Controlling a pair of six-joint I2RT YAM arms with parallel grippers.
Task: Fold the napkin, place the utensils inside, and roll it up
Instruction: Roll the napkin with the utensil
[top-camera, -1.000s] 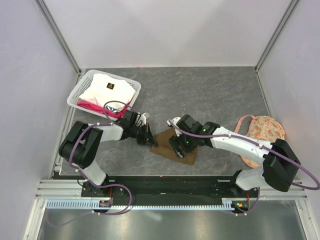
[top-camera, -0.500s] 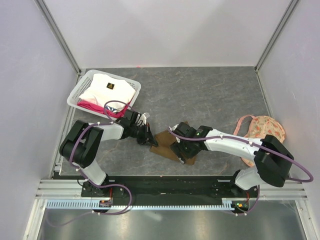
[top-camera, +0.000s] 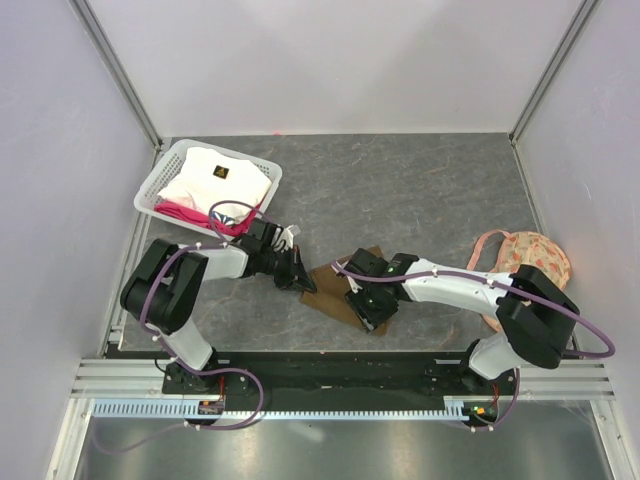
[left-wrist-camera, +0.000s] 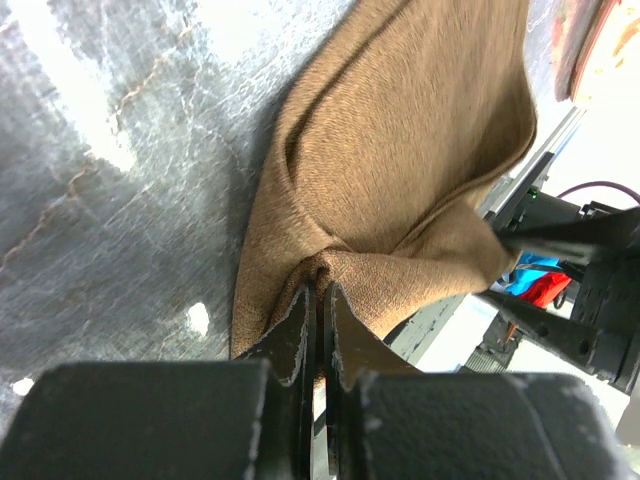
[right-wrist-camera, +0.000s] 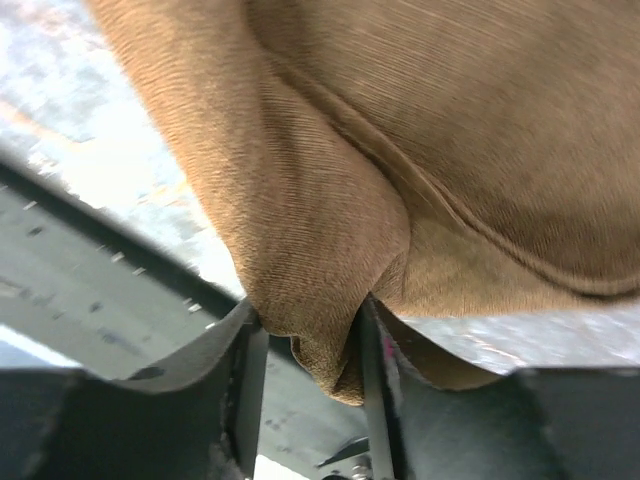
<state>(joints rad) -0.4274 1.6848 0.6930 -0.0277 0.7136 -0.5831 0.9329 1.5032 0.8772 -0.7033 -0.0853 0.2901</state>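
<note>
Keeps the olive-brown napkin (top-camera: 338, 284) on the grey table (top-camera: 420, 190), pulled between both pincers. Pinches its left end in the left gripper (top-camera: 301, 281), jaws shut tight on a small tuck. Squeezes a thick fold of its near edge in the right gripper (top-camera: 371, 312), one of the fingers (right-wrist-camera: 243, 365) pressing on each side. Leaves lots of bare table beyond both pincers. Shows, from above, a white basket (top-camera: 160, 185) behind the left pincer and a peach flowery cloth (top-camera: 525, 262) far out past the right one. Shows, only from the wrists, the tucks up close. Looks plain, soft and wrinkly, with long creases running out from each pinch.
</note>
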